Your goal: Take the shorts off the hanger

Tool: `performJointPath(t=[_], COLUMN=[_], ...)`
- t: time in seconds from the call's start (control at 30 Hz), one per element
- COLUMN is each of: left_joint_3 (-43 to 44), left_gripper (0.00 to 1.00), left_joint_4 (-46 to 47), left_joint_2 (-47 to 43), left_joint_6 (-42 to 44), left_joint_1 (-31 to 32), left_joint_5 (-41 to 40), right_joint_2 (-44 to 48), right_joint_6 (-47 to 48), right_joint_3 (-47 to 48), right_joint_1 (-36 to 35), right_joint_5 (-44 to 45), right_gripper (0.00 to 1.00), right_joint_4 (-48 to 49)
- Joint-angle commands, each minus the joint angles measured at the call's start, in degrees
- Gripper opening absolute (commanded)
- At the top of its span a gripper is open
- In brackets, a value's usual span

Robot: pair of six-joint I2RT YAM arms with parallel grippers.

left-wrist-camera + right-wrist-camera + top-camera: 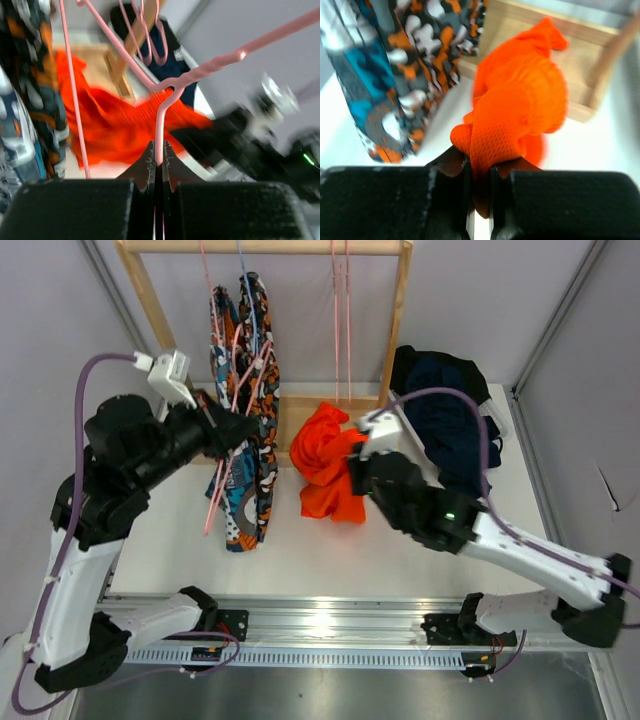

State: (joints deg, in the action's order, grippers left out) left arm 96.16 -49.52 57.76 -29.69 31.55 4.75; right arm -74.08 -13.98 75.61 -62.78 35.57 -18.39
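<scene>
**Roughly halfway through, by the look of it**

Two printed pairs hang inside the rack (400,310), at its left end: the camo pair (263,345) and the teal pair (240,512), with pink wire crossing them. I judge both to be on their hangers yet, so they are the work that remains.

The orange shorts (520,100) are off and hang bunched in the air just in front of the rack's base. The right gripper (480,165) is clenched on a fold of them. A dark heap (450,420) lies beside the rack's right post, also off. Two spare hangers (341,320) dangle bare from the rack's bar, right of the prints.

The left gripper (159,150) is in front of the rack's left end, against the prints, and is pinched tight on the thin pink hanger (160,130).

That hanger carries neither of the two prints, though the wires tangle in the top view. The dark heap may be one pair or two, as navy and black run together. The left wrist view is blurred, and both wrist views cut the prints off at the edge.
</scene>
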Motion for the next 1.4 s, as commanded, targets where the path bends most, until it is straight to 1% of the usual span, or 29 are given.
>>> performJointPath(t=[0.0, 0.07, 0.1, 0.13, 0.2, 0.23, 0.27, 0.3, 0.33, 0.37, 0.4, 0.43, 0.47, 0.5, 0.53, 0.63, 0.67, 0.7, 0.77, 0.87, 1.03, 1.13, 1.17, 1.2, 1.23, 1.27, 1.3, 1.33, 1.37], left_joint_3=[7.2, 11.9, 12.9, 15.8, 17.8, 20.8, 21.6, 22.3, 24.1, 26.6, 29.4, 30.9, 33.2, 35.0, 36.5, 38.7, 40.3, 41.9, 42.8, 41.2, 39.3, 40.3, 41.6, 42.1, 42.5, 43.4, 43.8, 44.2, 45.6], left_gripper=[0.00, 0.00, 0.00, 0.00, 0.00, 0.00, 0.00, 0.00, 0.00, 0.00, 0.00, 0.00, 0.00, 0.00, 0.00, 0.00, 0.00, 0.00, 0.00, 0.00, 0.00, 0.00, 0.00, 0.00, 0.00, 0.00, 0.00, 0.00, 0.00], left_joint_4=[6.4, 7.5, 8.8, 9.3, 10.6, 10.9, 11.3, 11.6, 12.3, 12.4, 12.3, 11.9, 11.9, 12.1, 13.0, 14.4, 14.4, 14.4, 14.4, 15.9, 18.8, 20.2, 20.3, 20.7, 21.2, 21.5, 21.7, 22.2, 22.4], left_joint_2=[7.1, 10.2, 11.6, 14.3, 17.0, 19.5, 20.7, 21.9, 24.4, 25.6, 27.0, 28.5, 31.0, 32.1, 33.9, 36.5, 38.4, 39.3, 40.6, 41.6, 43.1, 45.3, 45.9, 46.6, 47.3, 48.6, 49.3, 50.0, 51.3], left_joint_6=[4.6, 6.0, 6.2, 6.7, 6.8, 6.7, 6.5, 6.2, 6.0, 5.8, 5.6, 5.4, 5.4, 5.3, 5.3, 4.6, 4.3, 3.9, 3.3, 3.9, 4.0, 3.3, 3.1, 2.5, 2.3, 2.0, 1.3, 1.0, 0.2], left_joint_1=[0.3, 0.3, 0.1, 0.0, -0.9, -1.4, -1.9, -3.3, -4.1, -4.7, -6.1, -6.8, -7.3, -8.3, -9.1, -10.5, -10.8, -11.6, -12.5, -12.7, -12.7, -12.7, -12.7, -12.7, -12.7, -12.7, -12.7, -12.7, -12.7], left_joint_5=[-4.4, -6.3, -7.3, -7.5, -7.0, -6.4, -5.6, -5.2, -2.8, -2.0, -1.3, 0.3, 0.9, 1.4, 2.8, 4.6, 6.0, 6.5, 7.9, 8.3, 9.0, 9.8, 10.1, 10.5, 10.6, 10.7, 10.8, 11.2, 11.4], right_joint_2=[16.1, 19.5, 20.9, 20.7, 17.8, 16.1, 14.2, 12.1, 7.4, 5.0, 2.8, -2.1, -4.9, -7.8, -13.2, -20.6, -25.4, -27.9, -33.5, -35.0, -33.8, -30.5, -29.4, -28.4, -27.6, -27.8, -28.5, -29.3, -28.3], right_joint_6=[3.2, 7.4, 9.5, 11.7, 17.3, 18.6, 19.4, 19.2, 18.3, 17.2, 14.8, 14.2, 13.5, 12.2, 10.5, 7.9, 7.7, 7.4, 6.4, 3.9, 1.8, -0.3, -1.0, -2.2, -2.2, -2.5, -3.2, -3.9, -4.6], right_joint_3=[-1.0, 1.3, 2.7, 4.3, 11.3, 14.1, 20.4, 23.9, 27.4, 33.9, 36.9, 39.8, 43.1, 49.9, 53.3, 64.3, 67.0, 72.6, 76.7, 75.0, 64.9, 53.0, 44.2, 39.8, 36.5, 33.7, 30.4, 28.9, 25.9], right_joint_1=[1.2, 3.0, 6.2, 8.1, 13.0, 19.7, 23.7, 27.8, 36.2, 40.2, 43.5, 48.5, 50.5, 52.0, 54.5, 56.5, 57.0, 57.3, 57.9, 58.7, 59.1, 58.9, 58.7, 58.7, 58.7, 58.7, 58.8, 58.8, 58.7], right_joint_5=[13.0, 15.7, 15.8, 15.6, 11.6, 9.1, 6.3, -1.0, -4.9, -8.6, -15.2, -17.8, -19.4, -20.9, -24.1, -27.9, -28.3, -28.5, -29.7, -31.4, -33.5, -34.6, -34.1, -34.4, -34.8, -34.7, -37.0, -36.2, -35.7], right_gripper=[0.00, 0.00, 0.00, 0.00, 0.00, 0.00, 0.00, 0.00, 0.00, 0.00, 0.00, 0.00, 0.00, 0.00, 0.00, 0.00, 0.00, 0.00, 0.00, 0.00, 0.00, 0.00, 0.00, 0.03, 0.17, 0.93, 0.99, 0.99, 0.99], right_joint_4=[-0.2, -2.2, -2.4, -2.5, -3.7, -4.2, -6.1, -7.5, -8.8, -10.2, -10.6, -10.8, -11.0, -11.4, -11.3, -8.3, -7.6, -7.3, -6.0, -2.2, 2.7, 6.1, 7.1, 8.6, 8.5, 7.2, 5.1, -0.2, -0.5])
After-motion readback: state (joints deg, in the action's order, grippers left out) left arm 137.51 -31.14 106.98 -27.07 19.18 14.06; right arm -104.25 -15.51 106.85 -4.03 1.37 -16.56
